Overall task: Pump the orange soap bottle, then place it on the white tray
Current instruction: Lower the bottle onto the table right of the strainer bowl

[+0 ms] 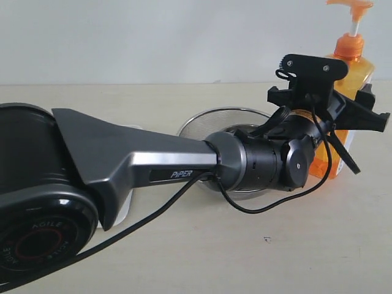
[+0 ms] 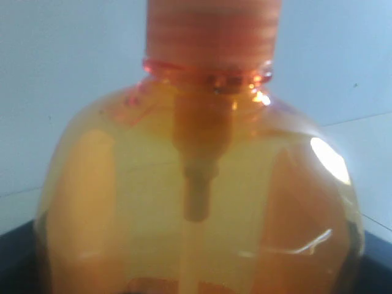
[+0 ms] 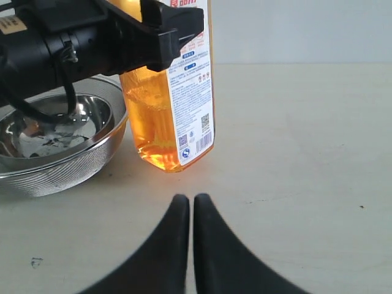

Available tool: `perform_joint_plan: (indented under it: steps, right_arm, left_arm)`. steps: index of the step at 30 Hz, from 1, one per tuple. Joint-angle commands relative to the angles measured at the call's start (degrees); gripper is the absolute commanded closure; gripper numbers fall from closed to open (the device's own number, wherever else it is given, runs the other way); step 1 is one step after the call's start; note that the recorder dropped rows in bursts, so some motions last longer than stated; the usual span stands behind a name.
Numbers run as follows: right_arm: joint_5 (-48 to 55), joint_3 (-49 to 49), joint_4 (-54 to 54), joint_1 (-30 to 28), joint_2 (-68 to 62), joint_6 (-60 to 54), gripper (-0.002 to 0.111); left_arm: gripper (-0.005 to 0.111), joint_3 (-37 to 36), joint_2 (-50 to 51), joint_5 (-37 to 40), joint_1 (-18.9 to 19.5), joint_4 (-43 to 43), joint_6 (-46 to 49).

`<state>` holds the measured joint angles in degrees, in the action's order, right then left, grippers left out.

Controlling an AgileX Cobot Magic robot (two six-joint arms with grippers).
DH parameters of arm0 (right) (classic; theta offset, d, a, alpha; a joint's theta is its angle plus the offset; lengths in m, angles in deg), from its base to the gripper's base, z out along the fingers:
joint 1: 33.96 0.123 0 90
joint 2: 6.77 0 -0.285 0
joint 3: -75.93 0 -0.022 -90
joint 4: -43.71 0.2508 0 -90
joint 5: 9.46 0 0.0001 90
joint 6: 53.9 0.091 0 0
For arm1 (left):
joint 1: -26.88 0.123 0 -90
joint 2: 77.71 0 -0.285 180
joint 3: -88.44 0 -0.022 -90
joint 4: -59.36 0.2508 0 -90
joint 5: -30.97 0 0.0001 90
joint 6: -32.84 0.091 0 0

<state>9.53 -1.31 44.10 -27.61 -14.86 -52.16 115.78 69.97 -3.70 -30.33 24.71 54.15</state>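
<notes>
- Exterior view: soap bottle (image 1: 354,72) stands near the desk's (image 1: 245,257) far right corner. The left gripper (image 1: 327,107) straddles its body, jaws wide, apparently clamped on it. Tray (image 1: 124,211) is mostly hidden behind the arm (image 1: 153,159); the strainer (image 1: 208,119) lies between, a likely snag in carrying.
- Left wrist view: bottle shoulder fills the frame; jaw contact unseen.
- Right wrist view: right gripper (image 3: 185,199) closed, empty. Bottle base on desk, just beside strainer; off-centre pumping could tip it. Bare desk toward the right edge.
</notes>
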Motion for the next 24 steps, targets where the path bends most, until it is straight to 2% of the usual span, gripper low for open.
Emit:
perform_joint_plan:
  steps: [1,5,20,22,24]
  right_arm:
    - [-0.5,0.0,0.0,-0.1,0.3,-0.2,0.108]
    - [-0.5,0.0,0.0,-0.1,0.3,-0.2,0.108]
    - [-0.5,0.0,0.0,-0.1,0.3,-0.2,0.108]
    - [-0.5,0.0,0.0,-0.1,0.3,-0.2,0.108]
    - [-0.5,0.0,0.0,-0.1,0.3,-0.2,0.108]
  left_arm:
    - [0.102,1.3,-1.5,-5.5,-0.1,-2.6,2.4]
    - [0.102,1.3,-1.5,-5.9,-0.5,-5.0,2.9]
    - [0.102,1.3,-1.5,-5.1,-0.8,-5.4,3.8]
    - [0.096,1.3,-1.5,-5.0,-0.8,-5.4,3.8]
    - [0.084,1.3,-1.5,-5.0,-0.8,-5.4,3.8]
